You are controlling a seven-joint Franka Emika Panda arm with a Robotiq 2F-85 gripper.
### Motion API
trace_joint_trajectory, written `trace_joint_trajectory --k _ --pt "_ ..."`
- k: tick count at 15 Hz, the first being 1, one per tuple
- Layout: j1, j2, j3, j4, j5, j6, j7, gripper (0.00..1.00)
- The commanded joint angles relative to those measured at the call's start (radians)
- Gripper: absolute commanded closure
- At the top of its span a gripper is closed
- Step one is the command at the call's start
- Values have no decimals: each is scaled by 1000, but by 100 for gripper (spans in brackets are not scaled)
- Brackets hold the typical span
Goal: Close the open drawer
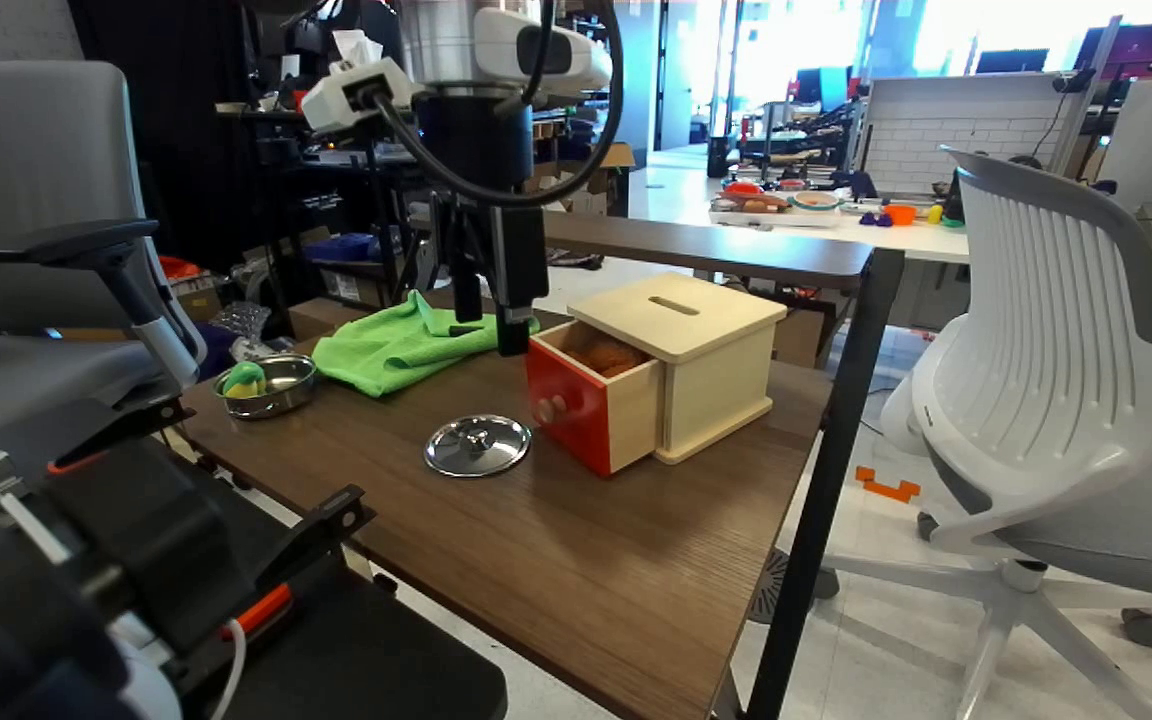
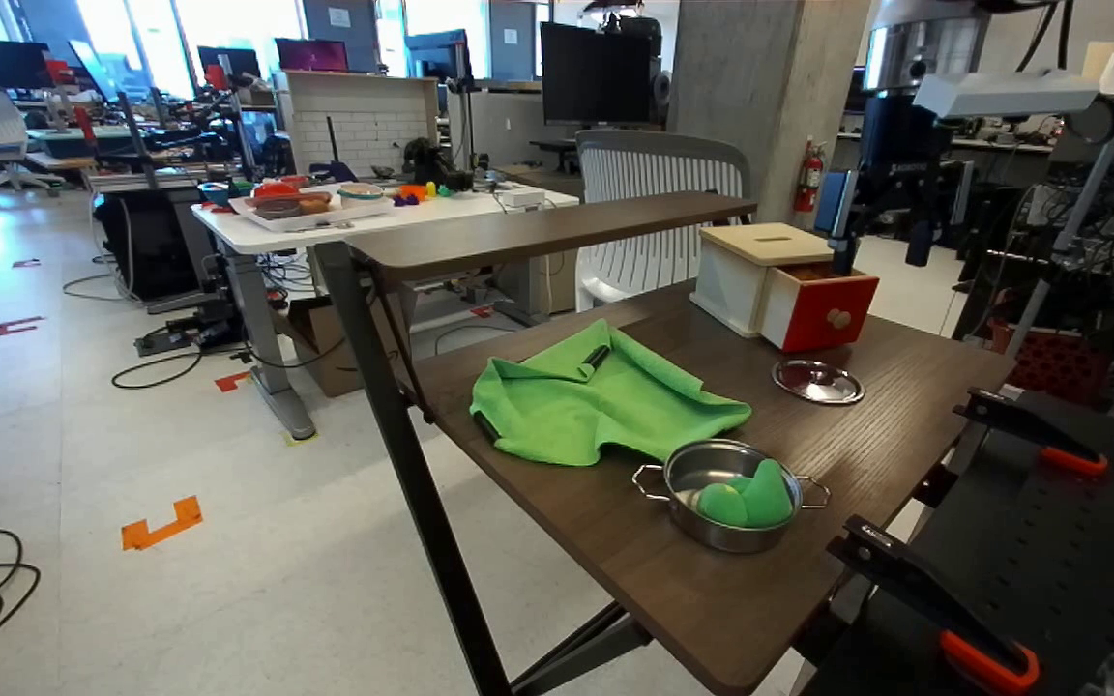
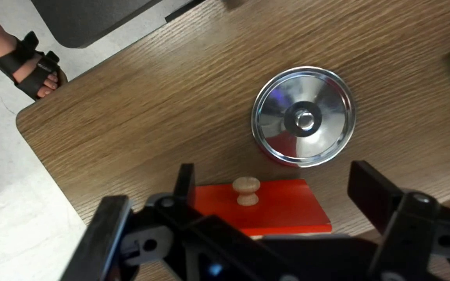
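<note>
One drawer (image 1: 584,410) (open), one lid (image 1: 478,446), one hand (image 3: 274,173)

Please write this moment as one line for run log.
task: close drawer, not done | drawer: partly out of wooden box | gripper: open, near drawer, contact unclear | metal lid: on table, near drawer

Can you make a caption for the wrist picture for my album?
Open fingers frame a red drawer front with a wooden knob; a shiny lid lies on the table.

The drawer (image 1: 586,415) half hides its brownish contents (image 1: 608,355); perhaps something rounded.
</note>
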Motion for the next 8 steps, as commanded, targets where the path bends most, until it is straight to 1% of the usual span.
trace_joint_trajectory --k 1,5,8 --pt "9 78 -15 64 -9 60 28 0" --pt "19 136 -26 96 -14 107 46 0" --pt "21 152 -31 85 -12 119 41 0"
